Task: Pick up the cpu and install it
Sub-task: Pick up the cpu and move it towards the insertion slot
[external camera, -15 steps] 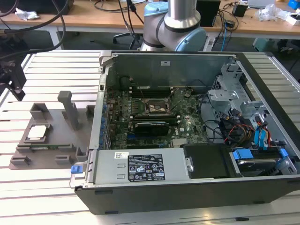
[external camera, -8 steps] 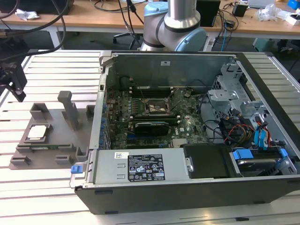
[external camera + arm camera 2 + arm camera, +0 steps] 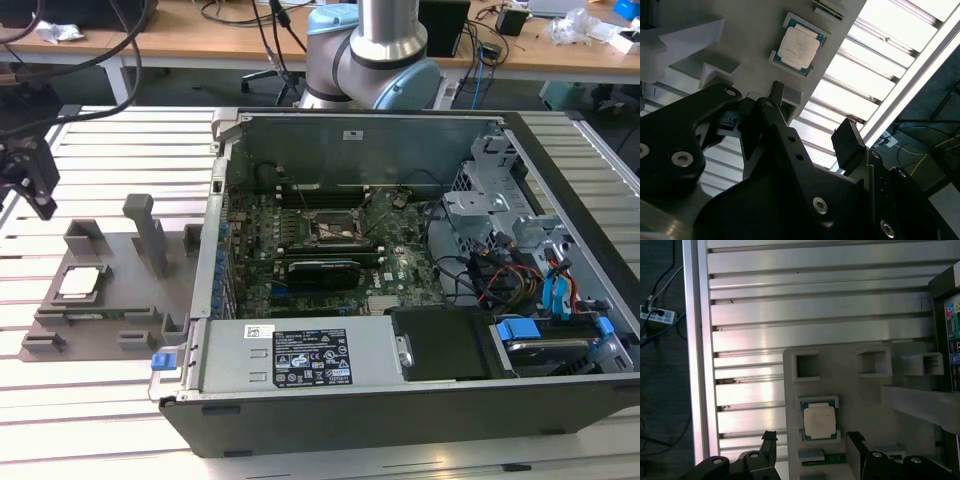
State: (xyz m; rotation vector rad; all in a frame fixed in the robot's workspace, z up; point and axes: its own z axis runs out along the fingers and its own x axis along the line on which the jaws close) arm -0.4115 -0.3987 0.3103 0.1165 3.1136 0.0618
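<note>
Silver-topped square chip with a thin darker rim: the cpu [image 3: 819,420]. It lies flat, metal face up, in a shallow square recess of a grey moulded holder [image 3: 865,410]. Print on the face is too small to read.

Pincer [image 3: 812,442]: black, two fingers [image 3: 768,440], spread wide with a clear gap between them. It holds nothing and touches nothing. In the first wrist view the cpu sits near the gap between the fingers and apart from both. In the exterior view the pincer hangs above the tabletop, off to the exterior view's left of the holder and well clear of the chip.

Holder, further detail: several open square pockets and upright posts. A narrow green board [image 3: 832,458] lies in a slot just beside the cpu recess.

Tabletop [image 3: 815,305]: slatted pale metal, carrying the holder and the case.

Computer case [image 3: 400,410]: black, side panel off, lying on the tabletop to the exterior view's right of the holder. Inside is a green motherboard [image 3: 300,250] with a square black-and-metal socket frame [image 3: 335,228], and a long black card [image 3: 322,270] just beside that frame.

Arm base [image 3: 385,40]: grey and pale blue, standing behind the case.
</note>
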